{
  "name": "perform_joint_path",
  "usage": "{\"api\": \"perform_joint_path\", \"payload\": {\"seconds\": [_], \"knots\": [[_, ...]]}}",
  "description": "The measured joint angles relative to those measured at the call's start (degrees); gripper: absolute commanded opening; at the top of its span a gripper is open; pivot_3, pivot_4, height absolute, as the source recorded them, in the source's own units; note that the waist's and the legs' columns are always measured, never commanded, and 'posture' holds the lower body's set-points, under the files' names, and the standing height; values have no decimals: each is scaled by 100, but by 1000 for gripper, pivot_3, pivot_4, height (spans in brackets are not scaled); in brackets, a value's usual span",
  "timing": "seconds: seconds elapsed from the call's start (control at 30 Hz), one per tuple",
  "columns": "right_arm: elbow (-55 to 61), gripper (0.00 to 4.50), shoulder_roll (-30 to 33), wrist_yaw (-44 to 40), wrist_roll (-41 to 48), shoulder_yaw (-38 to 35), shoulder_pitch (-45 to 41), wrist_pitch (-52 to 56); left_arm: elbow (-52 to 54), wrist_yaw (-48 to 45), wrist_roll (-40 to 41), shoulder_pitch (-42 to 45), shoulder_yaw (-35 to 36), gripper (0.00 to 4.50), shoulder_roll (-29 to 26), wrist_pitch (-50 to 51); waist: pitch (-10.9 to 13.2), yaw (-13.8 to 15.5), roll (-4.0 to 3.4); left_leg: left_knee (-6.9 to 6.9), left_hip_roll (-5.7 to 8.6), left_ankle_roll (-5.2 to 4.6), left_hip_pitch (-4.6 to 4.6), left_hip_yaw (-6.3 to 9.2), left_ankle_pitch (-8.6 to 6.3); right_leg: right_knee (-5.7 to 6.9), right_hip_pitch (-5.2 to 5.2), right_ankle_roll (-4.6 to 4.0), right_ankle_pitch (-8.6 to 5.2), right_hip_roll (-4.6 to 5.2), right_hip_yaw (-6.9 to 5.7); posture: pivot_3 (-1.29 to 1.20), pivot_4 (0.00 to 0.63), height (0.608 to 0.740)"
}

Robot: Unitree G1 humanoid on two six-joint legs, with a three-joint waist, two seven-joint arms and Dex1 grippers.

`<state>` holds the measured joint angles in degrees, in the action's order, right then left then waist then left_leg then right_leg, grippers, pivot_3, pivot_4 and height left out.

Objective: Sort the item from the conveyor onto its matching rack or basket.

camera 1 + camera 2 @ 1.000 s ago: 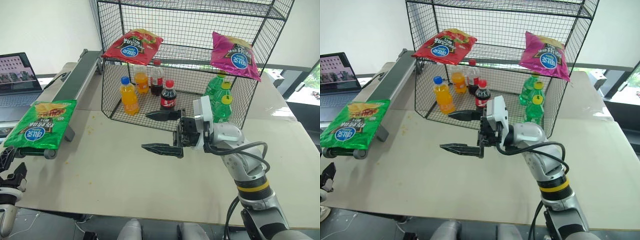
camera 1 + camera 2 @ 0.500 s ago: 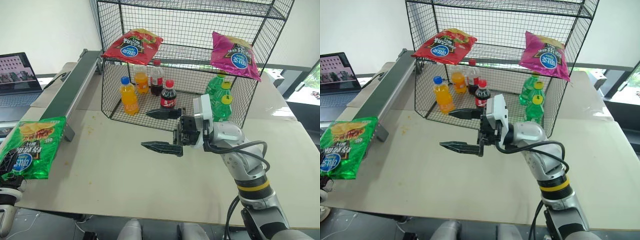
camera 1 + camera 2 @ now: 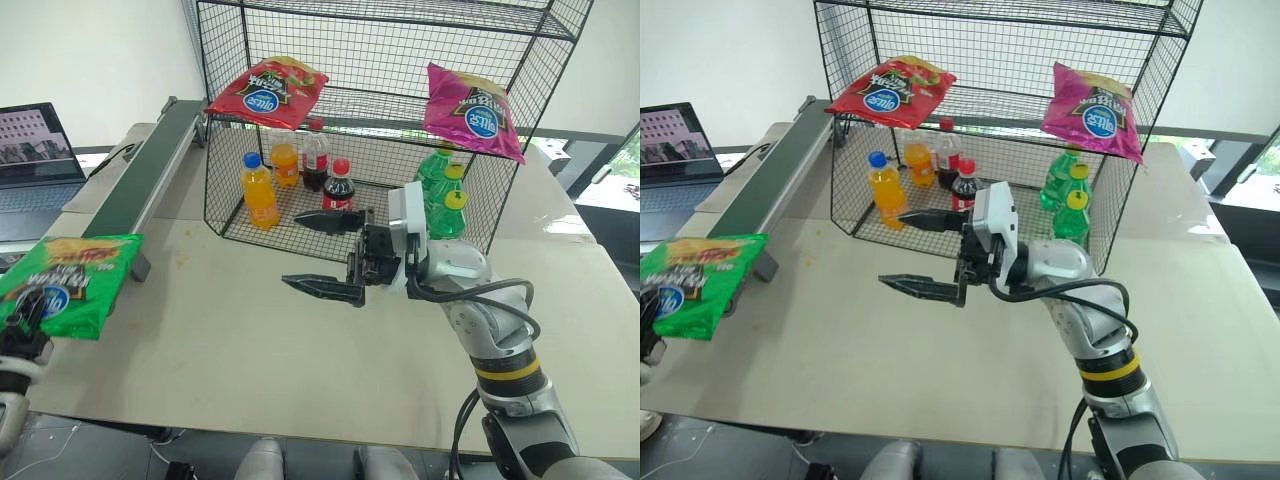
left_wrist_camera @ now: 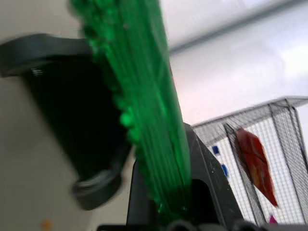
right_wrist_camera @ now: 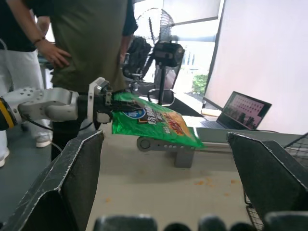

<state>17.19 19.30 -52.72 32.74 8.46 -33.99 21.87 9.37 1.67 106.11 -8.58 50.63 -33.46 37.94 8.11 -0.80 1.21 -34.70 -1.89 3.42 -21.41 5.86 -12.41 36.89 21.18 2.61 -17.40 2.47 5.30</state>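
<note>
A test lab is indicated: conveyor (image 3: 150,170) and wire rack (image 3: 380,60) on a worktop (image 3: 250,350), laptop (image 3: 35,150), standing onlookers (image 5: 82,53)

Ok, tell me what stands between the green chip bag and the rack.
The right gripper does: it hangs open over the table, in front of the rack and between it and the green chip bag, which the left gripper holds shut by one edge beside the conveyor. No other obstacle is visible.

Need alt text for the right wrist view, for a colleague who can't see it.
The left gripper holds the green chip bag by one edge, lifted above the conveyor's end. The right gripper's own fingers stand wide apart; a laptop and standing people are behind.
</note>
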Motion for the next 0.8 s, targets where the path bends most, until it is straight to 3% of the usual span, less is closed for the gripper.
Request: {"api": "perform_joint_path", "payload": {"seconds": [0.17,0.4,0.57,0.8], "knots": [[167,4500,4,483,-48,-192,127,2,744,30,467,704,-447,78,-451,266,3,9,-6,0,7,0,-4,-4,0,-6,-2,1,1,6,3,0,150,740],[778,4500,211,1556,-308,-765,522,47,841,127,576,3279,-2169,78,-447,729,7,-13,-12,3,5,-2,-20,-1,1,-7,10,1,1,-2,0,0,150,740],[1433,4500,286,2397,-699,-1315,547,-9,-96,66,540,5303,-3283,78,287,762,7,39,-12,-14,19,-2,-41,6,1,-17,8,12,7,2,-1,0,150,740],[2387,4500,370,3441,-1081,-1753,910,188,-2567,-1216,-998,7496,-3977,78,1633,527,4,-41,-23,-7,22,-7,-37,5,4,-24,11,12,6,-2,4,0,150,740]]}}
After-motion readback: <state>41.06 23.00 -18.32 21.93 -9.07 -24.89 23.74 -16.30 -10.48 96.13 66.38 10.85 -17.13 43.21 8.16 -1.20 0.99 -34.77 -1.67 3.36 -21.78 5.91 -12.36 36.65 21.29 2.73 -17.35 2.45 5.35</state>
